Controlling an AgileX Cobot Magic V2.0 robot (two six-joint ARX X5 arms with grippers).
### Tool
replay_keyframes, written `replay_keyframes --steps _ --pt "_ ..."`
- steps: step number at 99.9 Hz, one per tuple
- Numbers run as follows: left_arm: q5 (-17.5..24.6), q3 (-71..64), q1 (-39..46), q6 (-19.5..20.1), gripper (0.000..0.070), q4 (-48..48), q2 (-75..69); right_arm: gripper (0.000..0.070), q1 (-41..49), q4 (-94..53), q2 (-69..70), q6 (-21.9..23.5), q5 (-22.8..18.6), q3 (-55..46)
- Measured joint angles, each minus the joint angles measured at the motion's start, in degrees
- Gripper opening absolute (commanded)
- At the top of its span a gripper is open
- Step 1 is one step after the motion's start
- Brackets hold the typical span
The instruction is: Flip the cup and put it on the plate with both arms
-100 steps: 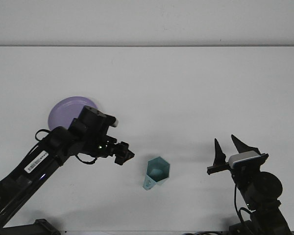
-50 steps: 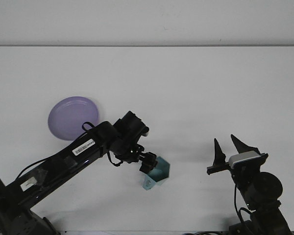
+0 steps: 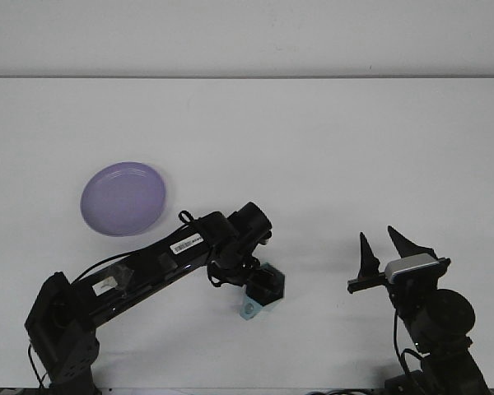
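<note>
Teal plastic marks the cup (image 3: 263, 290), standing upright near the front edge of the table (image 3: 313, 148), mouth turned up. In the front view (the only one given) the left gripper (image 3: 260, 284) sits right at the cup's mouth, its dark fingers overlapping the rim, so I cannot tell whether they are spread or closed, nor whether they have any hold yet. A second ago that gripper was well left of the cup, close to the plate (image 3: 123, 197); half a second ago it had reached the cup's left edge; now the arm is stretched further and the gripper covers the opening. My reading is that the reach is finished and the grasp is about to be made, with the flip and the carry still undone. The cup itself has not shifted across the three frames. The plate lies empty, well apart to the upper left. The right gripper (image 3: 379, 251) waits at lower right with its two fingers spread wide, holding nothing, unmoved throughout.
</note>
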Motion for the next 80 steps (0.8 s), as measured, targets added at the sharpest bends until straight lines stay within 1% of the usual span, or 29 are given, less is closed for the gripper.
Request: replay_keyframes --steps 5,8,24,34,42,51,58,66,71,80 --pt "0.0 0.0 -0.1 0.0 0.0 0.4 0.2 0.0377 0.0 0.0 0.0 0.0 0.0 0.0" --pt "0.0 0.0 -0.2 0.0 0.0019 0.6 0.2 0.0377 0.0 0.0 0.0 0.0 0.0 0.0" --pt "-0.3 0.0 -0.8 0.0 0.0013 1.6 0.2 0.0377 0.0 0.0 0.0 0.0 0.0 0.0" --pt "-0.4 0.5 -0.8 0.0 0.0013 0.7 0.2 0.0377 0.0 0.0 0.0 0.0 0.0 0.0" --pt "-1.5 1.2 -0.8 0.1 0.0014 0.1 0.2 0.0377 0.0 -0.1 0.0 0.0 0.0 0.0" --pt "-1.8 2.4 -0.4 0.6 0.0014 -1.9 0.2 0.0377 0.0 -0.4 0.0 0.0 0.0 0.0" --pt "-3.2 3.7 0.3 1.6 0.0013 -4.2 0.2 0.0377 0.0 -0.6 0.0 0.0 0.0 0.0" --pt "-5.8 5.0 1.9 2.8 0.0013 -6.9 0.0 0.0377 0.0 -0.7 0.0 0.0 0.0 0.0" --pt "-7.4 5.2 3.5 3.4 0.0013 -8.0 -0.8 0.0377 0.0 -0.8 0.0 0.0 0.0 0.0" --pt "-8.9 5.2 7.3 4.5 0.0013 -9.7 -3.7 0.0377 0.0 -0.9 0.0 0.0 0.0 0.0"
